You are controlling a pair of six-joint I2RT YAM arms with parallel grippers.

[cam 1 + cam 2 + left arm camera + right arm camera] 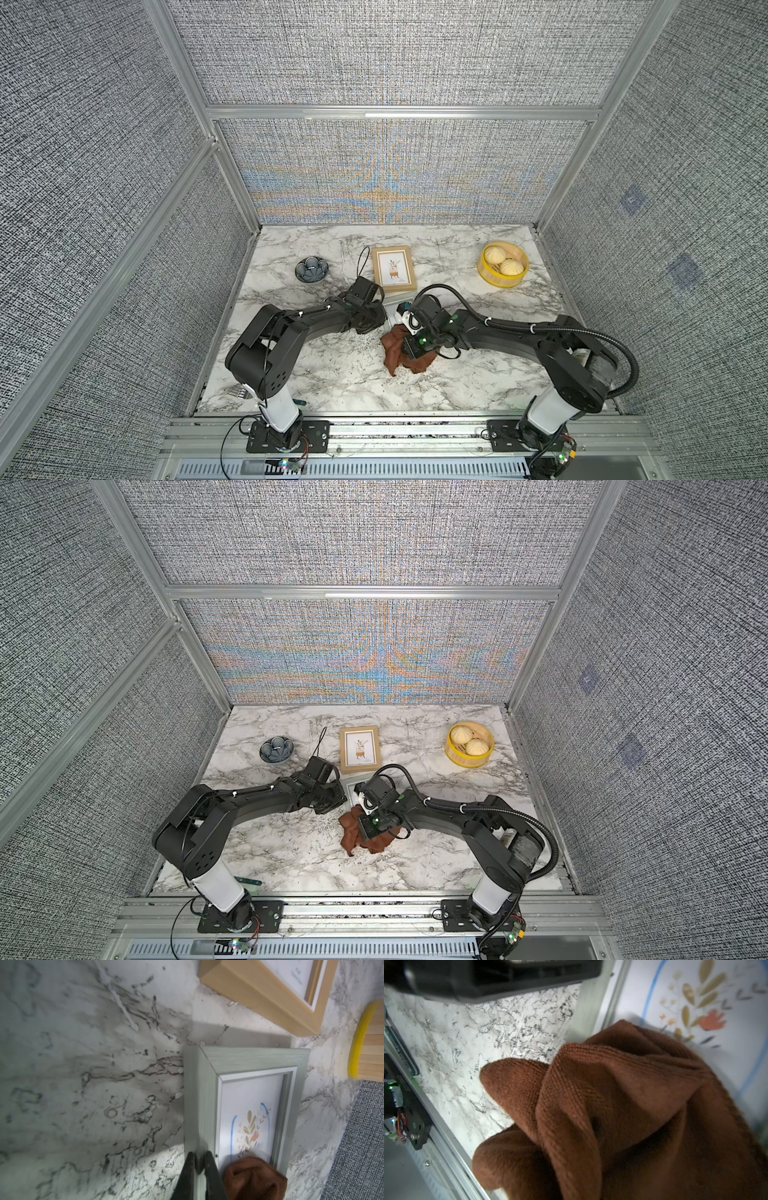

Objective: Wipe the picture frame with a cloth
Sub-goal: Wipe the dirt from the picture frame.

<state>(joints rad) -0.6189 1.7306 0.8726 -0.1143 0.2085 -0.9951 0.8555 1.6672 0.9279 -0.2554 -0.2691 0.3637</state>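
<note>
Meanwhile two buns (510, 267) fill the steamer (500, 283); left claw (199, 1155) pinches the frame (249, 1059), right claw (409, 348) clutches cloth (612, 1105).

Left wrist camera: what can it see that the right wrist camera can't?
Only the left wrist view shows the left gripper pinching the edge of the grey-green frame, plus the tan frame and the yellow basket. Only the right wrist view shows the metal rail in front of the marble table. Both show the grey-green frame, its flower picture, the brown cloth over it and that table.
</note>
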